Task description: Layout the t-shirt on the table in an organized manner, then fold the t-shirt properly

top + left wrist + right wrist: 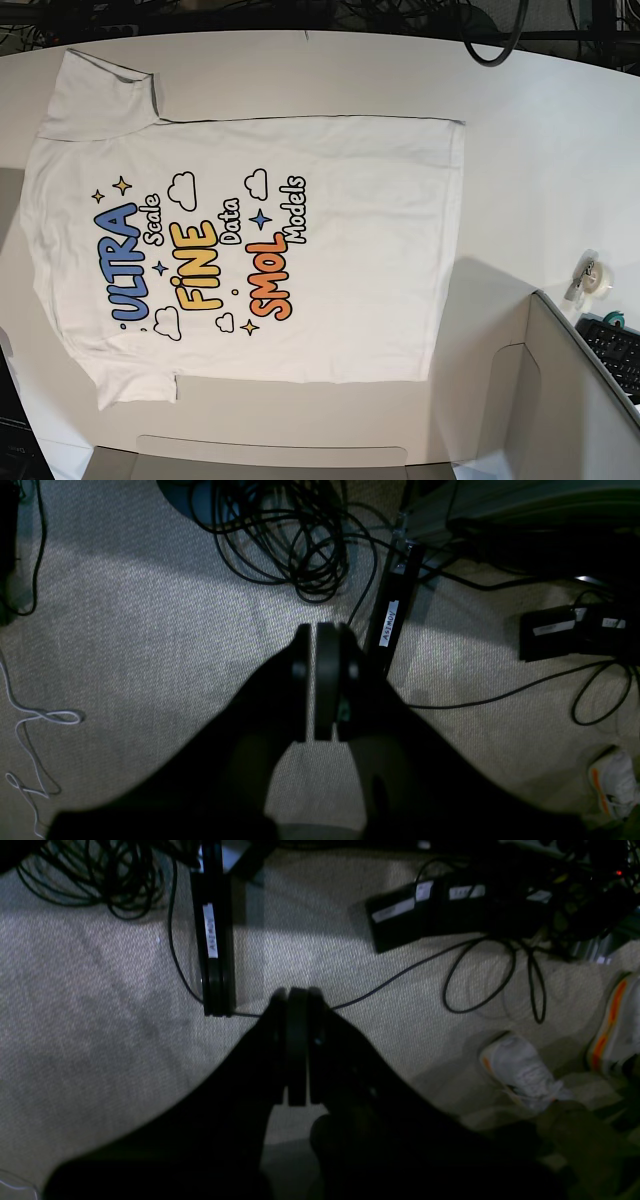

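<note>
1. The t-shirt (250, 250) lies spread flat on the table (540, 130), print side up, and neither arm shows in the base view, so nothing is touching it.

2. The left gripper (320, 680) has its jaws pressed together with nothing between them. It hangs over the carpet (125, 630), not over the table, which reads as a parked pose.

3. The right gripper (295, 1045) looks the same: jaws pressed together, holding nothing, pointing down at the carpeted floor.

4. Outward from the left gripper lie a coil of black cables (290, 540) and a black bar with a white label (392, 615). Near the right gripper sit a black box (450, 910) and a white shoe (525, 1070), so both arms hang off to the side of the work area.

5. In the base view the shirt's collar end and sleeves are at the left and the hem at the right. Both sleeves are out and the body shows few creases.

6. Laid flat and square like this, the shirt seems ready for folding; I judge the layout step largely done and the folds not yet begun.

7. A roll of tape (592, 272) and a keyboard (615, 350) sit at the right, well apart from the shirt and unlikely to get in the way.
</note>
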Available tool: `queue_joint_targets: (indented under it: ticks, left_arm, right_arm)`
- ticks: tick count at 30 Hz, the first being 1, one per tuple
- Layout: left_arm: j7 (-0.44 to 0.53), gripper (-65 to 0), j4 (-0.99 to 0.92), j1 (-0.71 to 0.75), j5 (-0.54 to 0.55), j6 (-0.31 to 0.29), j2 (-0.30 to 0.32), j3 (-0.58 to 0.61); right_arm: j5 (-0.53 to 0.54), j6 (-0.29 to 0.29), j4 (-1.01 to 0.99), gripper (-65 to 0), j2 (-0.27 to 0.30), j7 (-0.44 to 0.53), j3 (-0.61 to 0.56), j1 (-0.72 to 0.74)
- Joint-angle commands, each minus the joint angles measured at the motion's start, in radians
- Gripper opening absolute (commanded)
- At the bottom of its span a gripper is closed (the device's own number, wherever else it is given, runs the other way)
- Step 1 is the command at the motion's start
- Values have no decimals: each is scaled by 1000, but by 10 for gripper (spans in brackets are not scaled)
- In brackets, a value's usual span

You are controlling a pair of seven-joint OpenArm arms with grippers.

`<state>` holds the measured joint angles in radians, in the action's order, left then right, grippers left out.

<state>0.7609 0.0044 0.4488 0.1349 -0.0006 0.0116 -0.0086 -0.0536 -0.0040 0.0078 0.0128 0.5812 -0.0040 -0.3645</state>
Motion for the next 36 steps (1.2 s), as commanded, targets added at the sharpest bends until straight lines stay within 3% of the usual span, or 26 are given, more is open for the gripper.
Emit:
queue_joint_targets:
  ticks: [1, 17, 20, 22, 28, 32, 36]
  left_arm:
    - [15, -650, -4, 18, -1, 0, -2, 0]
    - [15, -650, -4, 15, -1, 0, -2, 0]
    - [4, -650, -4, -9, -2, 0, -2, 3]
    - [-53, -650, -4, -46, -5, 0, -2, 5]
    - [-404, -650, -4, -207, -1, 0, 1, 0]
    - [-469, -650, -4, -275, -1, 0, 6, 0]
    - [-556, -650, -4, -339, -5, 0, 8, 6]
  right_arm:
    - [-2, 8, -6, -648, 0, 13, 0, -17]
    - [-2, 8, -7, -648, 0, 10, -1, 3]
    - [-33, 8, -8, -648, 2, -68, -1, 40]
    - [-50, 8, -8, -648, -1, -129, -1, 71]
    - [-91, 2, -8, -648, 2, -335, 0, 215]
    - [-91, 2, -8, -648, 5, -476, 0, 319]
    - [-91, 2, -8, -648, 5, -554, 0, 381]
